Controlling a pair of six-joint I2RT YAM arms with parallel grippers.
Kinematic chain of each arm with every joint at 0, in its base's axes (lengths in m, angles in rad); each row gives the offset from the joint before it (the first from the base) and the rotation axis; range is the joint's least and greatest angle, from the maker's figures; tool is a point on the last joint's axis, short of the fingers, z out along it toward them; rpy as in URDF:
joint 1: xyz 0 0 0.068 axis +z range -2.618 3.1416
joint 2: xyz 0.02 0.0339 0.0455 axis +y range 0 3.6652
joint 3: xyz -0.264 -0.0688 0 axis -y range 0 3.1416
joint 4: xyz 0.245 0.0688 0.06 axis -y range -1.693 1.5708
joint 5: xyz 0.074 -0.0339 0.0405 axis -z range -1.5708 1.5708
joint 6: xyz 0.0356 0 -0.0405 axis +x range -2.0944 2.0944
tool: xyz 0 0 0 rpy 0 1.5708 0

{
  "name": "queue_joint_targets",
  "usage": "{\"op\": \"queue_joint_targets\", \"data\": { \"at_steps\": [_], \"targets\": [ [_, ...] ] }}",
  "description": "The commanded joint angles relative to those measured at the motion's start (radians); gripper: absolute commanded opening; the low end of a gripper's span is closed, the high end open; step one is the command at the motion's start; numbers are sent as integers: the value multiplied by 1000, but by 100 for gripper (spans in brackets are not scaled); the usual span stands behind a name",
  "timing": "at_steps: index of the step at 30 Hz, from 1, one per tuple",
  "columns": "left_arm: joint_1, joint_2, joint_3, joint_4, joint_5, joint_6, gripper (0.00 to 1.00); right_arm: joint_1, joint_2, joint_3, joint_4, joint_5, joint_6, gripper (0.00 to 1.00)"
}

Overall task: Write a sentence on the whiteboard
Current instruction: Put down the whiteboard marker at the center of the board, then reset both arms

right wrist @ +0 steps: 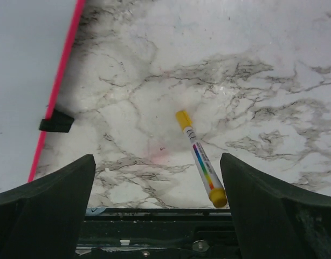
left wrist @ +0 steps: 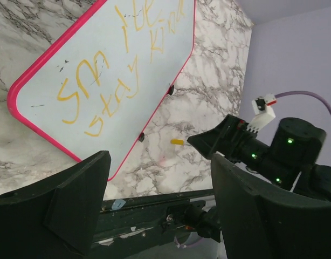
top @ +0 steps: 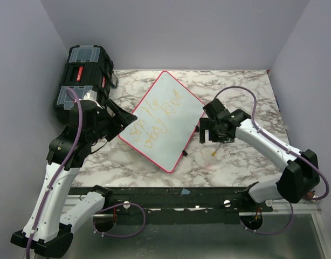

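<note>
Two sentence [top: 154, 121] lines are shown on the whiteboard [top: 175, 86]. Left claw [left wrist: 159, 164] and right claw [right wrist: 157, 162] are held apart above the desk [right wrist: 262, 65].

White arms [top: 53, 189], black hands [right wrist: 157, 181], purple cables [top: 80, 125]

Left arm [top: 63, 162]: rises from its near-left base, elbow bent high, forearm leaning forward and inward; left gripper [top: 124, 117] aimed toward the middle, jaws spread wide, its dark wedge-shaped fingers [left wrist: 74, 199] well apart in the wrist view; right arm [top: 268, 145]: white link runs low from the near-right base toward centre, wrist bent downward; right gripper [top: 208, 131] pointed down, jaws standing wide apart; purple cables [top: 80, 127] loop along both arms.
</note>
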Motion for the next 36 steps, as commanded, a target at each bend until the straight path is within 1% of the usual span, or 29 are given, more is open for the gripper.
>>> {"op": "queue_joint_targets", "data": {
  "at_steps": [1, 9, 11, 12, 16, 20, 23, 27, 30, 36],
  "targets": [
    [11, -15, -2, -8, -37, 34, 77, 3, -50, 112, -67, 26, -1, 100],
    [12, -48, 1, -34, -97, 88, 77, 3, -113, 214, -96, 93, -22, 100],
    [12, -60, -2, -33, -99, 114, 77, 2, -142, 209, -67, 111, -26, 100],
    [13, -68, -4, -33, -131, 124, 77, 3, -162, 202, -43, 115, -28, 100],
    [14, -87, 1, -26, -177, 171, 77, 3, -245, 171, 59, 113, -20, 100],
    [14, -101, -6, 1, -194, 216, 78, 2, -317, 142, 147, 110, 25, 100],
    [13, -121, -45, 76, -145, 274, 87, 3, -347, 131, 188, 114, 40, 100],
    [14, -155, -119, 189, -108, 339, 98, 2, -369, 125, 222, 68, 24, 100],
    [14, -168, -173, 261, -68, 373, 99, 3, -408, 91, 269, 21, 26, 100],
    [14, -227, -294, 440, 27, 427, 98, 3, -509, -25, 358, -128, 42, 100]
  ]
}}
